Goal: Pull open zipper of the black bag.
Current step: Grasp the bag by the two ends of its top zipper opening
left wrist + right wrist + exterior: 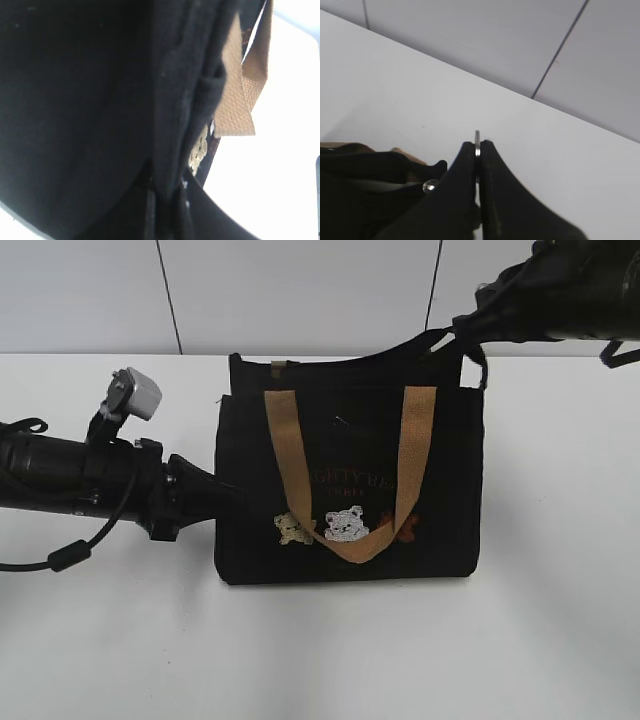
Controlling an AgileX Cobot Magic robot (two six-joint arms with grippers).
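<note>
Zipper [340,360] runs left-right along bag [350,530] top; our right jaws pinch pull [477,142] at right end, left jaws clamp bag's left edge.

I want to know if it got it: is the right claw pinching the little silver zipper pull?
Touching. In the right wrist view, the right gripper has its jaws pressed together on the zipper pull, a thin silver piece poking out between them.

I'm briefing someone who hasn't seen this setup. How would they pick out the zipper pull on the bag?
Find the black bag standing on the white table. Follow its top edge to the right corner, where the right gripper is shut on a thin silver metal pull. It is the only shiny metal part, unlike the tan handles on the front.
</note>
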